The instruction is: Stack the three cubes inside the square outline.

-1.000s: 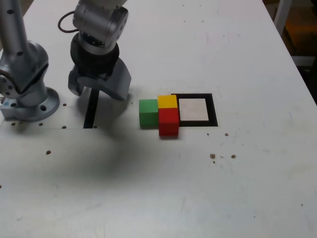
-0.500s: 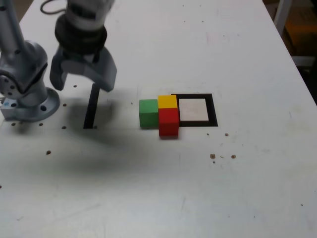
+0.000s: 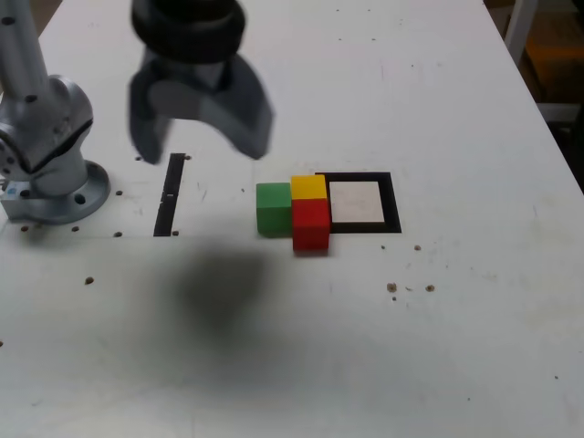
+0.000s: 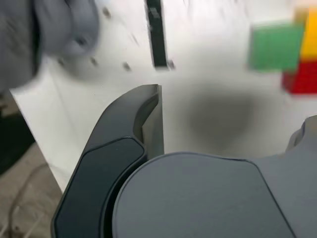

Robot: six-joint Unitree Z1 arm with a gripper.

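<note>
A: The tool (image 3: 199, 137) hangs with jaws spread wide, empty, above the surface (image 3: 438, 347). How should it go?

B: Probably descend squarely over one cube, jaws clearing its neighbours.

A: Count?

B: Three cubes: green cube (image 3: 273, 208), yellow cube (image 3: 308, 187), red cube (image 3: 311, 224), clustered touching, just beside the one square outline (image 3: 394, 203), none inside.

Green cube (image 3: 273, 209), yellow cube (image 3: 308, 187), red cube (image 3: 311, 224) clustered touching on the bench, unstacked, yellow against the black square outline's (image 3: 394, 203) left edge in the exterior view, white patch bare
</note>
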